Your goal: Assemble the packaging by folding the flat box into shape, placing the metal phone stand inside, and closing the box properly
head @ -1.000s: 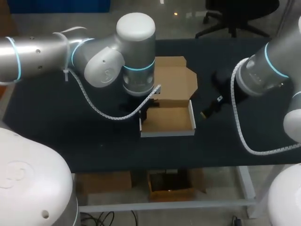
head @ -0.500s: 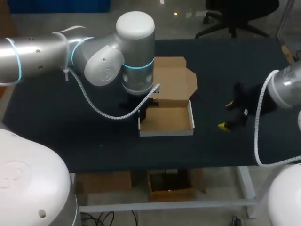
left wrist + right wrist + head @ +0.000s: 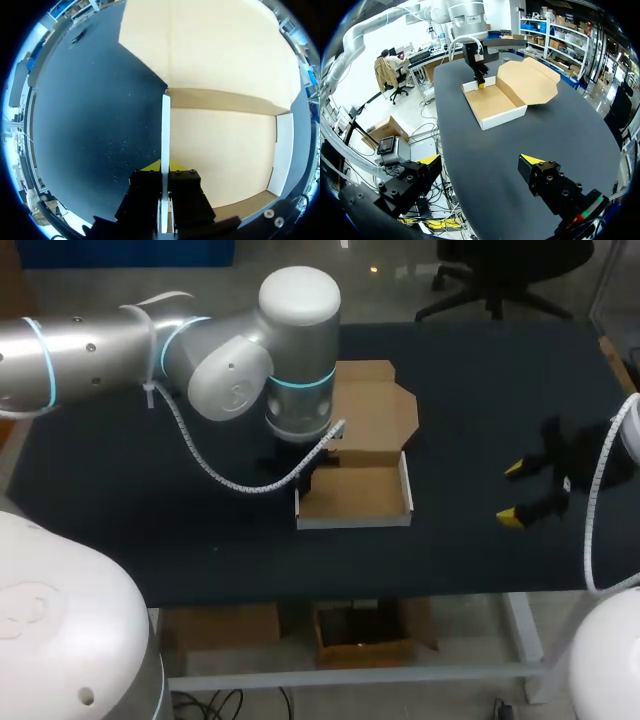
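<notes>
My L gripper (image 3: 165, 174) pinches box wall (image 3: 165, 130) between fingers; I should squeeze soft, no bend. R gripper (image 3: 511, 493) wide open, far off.

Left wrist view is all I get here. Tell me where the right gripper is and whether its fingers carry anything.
Observer: The right gripper hangs over bare table, well off to the right of the box, fingers open and empty.
Operator: Describe the whole lid; my view cuts it off.
Observer: The lid lies fully open, flat on the table behind the tray.
Operator: Find me the phone stand.
Observer: It's likely the small dark thing on the table at the far upper left of the left wrist view; the left arm hides part of the table.
</notes>
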